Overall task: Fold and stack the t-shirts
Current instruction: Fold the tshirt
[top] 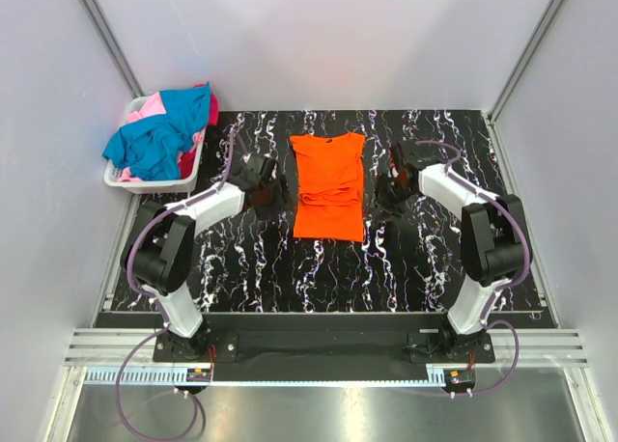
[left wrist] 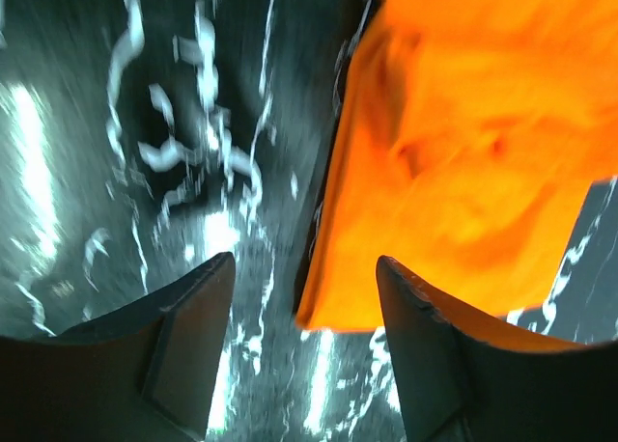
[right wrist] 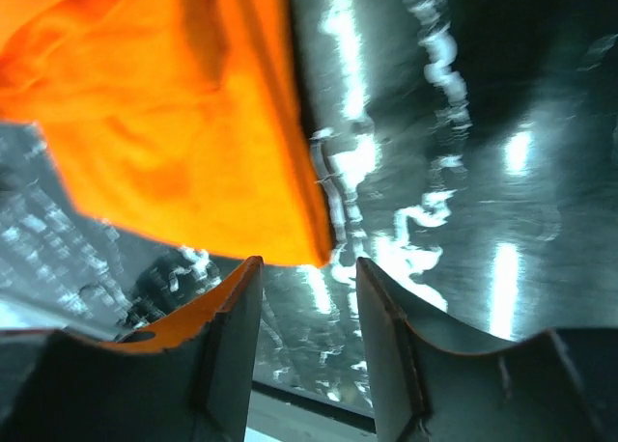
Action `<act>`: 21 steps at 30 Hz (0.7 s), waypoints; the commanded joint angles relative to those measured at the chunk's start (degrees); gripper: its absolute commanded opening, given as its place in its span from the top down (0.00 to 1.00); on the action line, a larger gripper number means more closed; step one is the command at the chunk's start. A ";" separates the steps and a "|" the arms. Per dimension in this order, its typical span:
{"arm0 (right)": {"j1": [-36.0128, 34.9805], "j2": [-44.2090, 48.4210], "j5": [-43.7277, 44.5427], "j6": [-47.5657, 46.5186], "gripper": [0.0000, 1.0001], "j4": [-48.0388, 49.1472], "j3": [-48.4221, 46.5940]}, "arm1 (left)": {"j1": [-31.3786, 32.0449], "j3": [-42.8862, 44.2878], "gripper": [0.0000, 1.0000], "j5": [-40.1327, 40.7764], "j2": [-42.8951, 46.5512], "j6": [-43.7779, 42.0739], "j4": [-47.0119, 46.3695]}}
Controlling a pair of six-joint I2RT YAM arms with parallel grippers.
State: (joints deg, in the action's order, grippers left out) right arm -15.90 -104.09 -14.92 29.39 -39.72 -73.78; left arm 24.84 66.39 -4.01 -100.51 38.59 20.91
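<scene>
The orange t-shirt [top: 328,186] lies flat in the middle of the black, white-veined bench [top: 251,268]. Its sleeves are turned in, so it makes a long, narrow shape, with the collar at the far end and the hem at the near end. A few creases cross its middle.

The left tool [top: 273,193] sits low over the bench just beside the shirt's left edge. In the left wrist view its two dark fingers [left wrist: 183,345] stand wide apart with nothing between them but bare bench and the shirt's near-left corner. The cloth lies ahead of the fingers, closer to the right-hand one. Whether that finger touches the cloth cannot be told, and the view is blurred. The tool has hold of nothing.

The right tool [top: 391,193] sits just beside the shirt's right edge, roughly level with the left one. In the right wrist view its fingers [right wrist: 232,336] are partly apart, a narrower gap than on the left, and the gap is empty. The shirt's corner lies just ahead of them and to the left, and no cloth is gripped.

At the far left of the bench a white slatted basket [top: 145,184] holds a loose heap: a teal-blue t-shirt [top: 159,138] on top, a pink t-shirt [top: 145,109] behind it and a red t-shirt [top: 210,109] at the right rim. The heap is well apart from both tools.
</scene>
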 commanded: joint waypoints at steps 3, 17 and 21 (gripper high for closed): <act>-1.06 3.98 -9.16 3.75 0.49 10.09 7.06 | -0.23 -8.63 0.35 -11.53 3.30 6.22 -8.59; -1.50 1.70 -11.71 4.36 0.49 15.29 12.25 | -0.23 -11.90 0.36 -19.54 1.02 11.51 -17.39; -1.59 0.04 -11.19 4.45 0.50 15.38 12.25 | -0.32 -11.02 0.40 -19.02 0.23 11.07 -16.16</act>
State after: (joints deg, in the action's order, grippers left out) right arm -17.10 -103.02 -25.10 33.39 -26.24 -61.76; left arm 24.82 54.26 -21.19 -99.50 49.17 6.33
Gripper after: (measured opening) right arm 0.507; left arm 0.611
